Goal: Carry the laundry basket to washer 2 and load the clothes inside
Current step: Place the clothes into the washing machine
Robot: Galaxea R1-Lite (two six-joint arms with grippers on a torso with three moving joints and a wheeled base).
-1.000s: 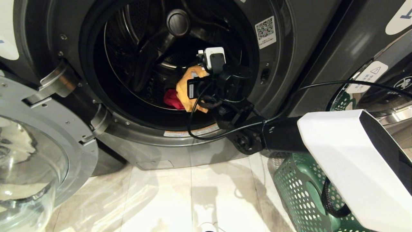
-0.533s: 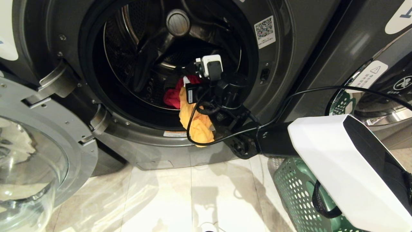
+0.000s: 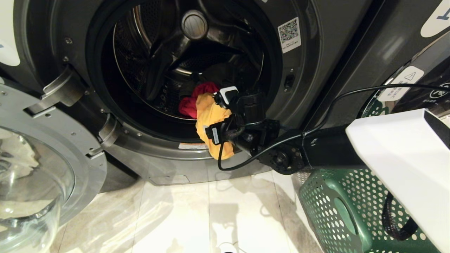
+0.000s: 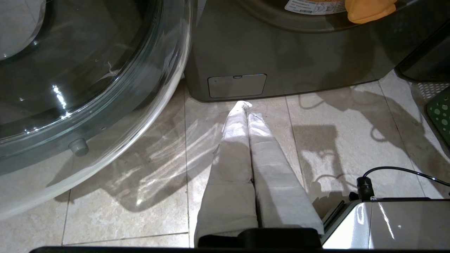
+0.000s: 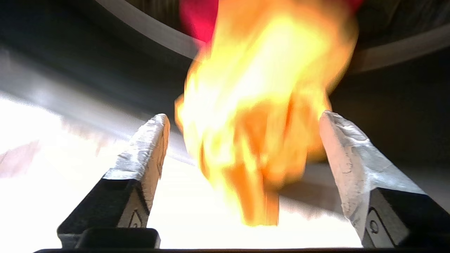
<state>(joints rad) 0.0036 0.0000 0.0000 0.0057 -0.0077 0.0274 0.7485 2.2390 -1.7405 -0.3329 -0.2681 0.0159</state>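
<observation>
Now right tool [image 5: 242, 140] wide open, yellow cloth [image 5: 253, 105] loose between fingers [image 5: 151, 140].

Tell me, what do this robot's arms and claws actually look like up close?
The right arm has a glossy white shell over black jointed links, with thin black cables looping along it and a small white camera block near the wrist. The right claw has two wedge-shaped fingers, black at the base, wrapped in pale grey. The left claw has long, slim, pale grey wrapped fingers.
</observation>
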